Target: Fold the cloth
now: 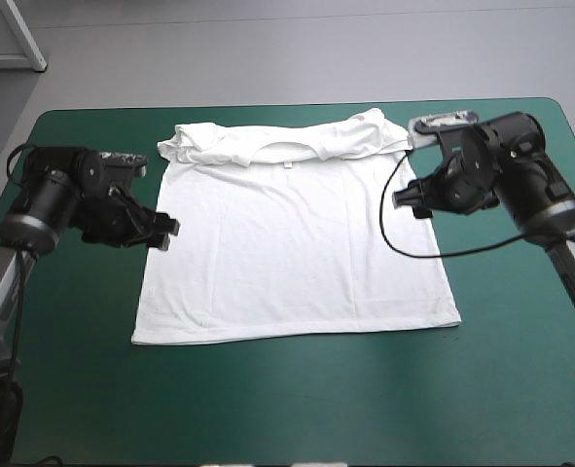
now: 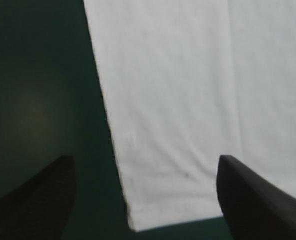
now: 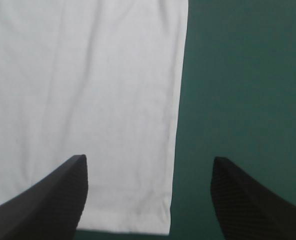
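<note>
the white t-shirt (image 1: pixel 292 253) lies spread flat on the teal-green surface (image 1: pixel 73 370), collar toward the far edge and hem toward the near one, so its long axis runs far to near between the two arms. the left gripper (image 1: pixel 163 233) hangs at the shirt's left side edge, released, fingers wide apart. in its wrist view that edge runs between the fingers, with cloth on one side and bare surface on the other. the right gripper (image 1: pixel 415 202) mirrors it at the right side edge, partly open and holding nothing. we judge each arm nearest its own edge, so the coming fold turns on both pinching those edges together.
</note>
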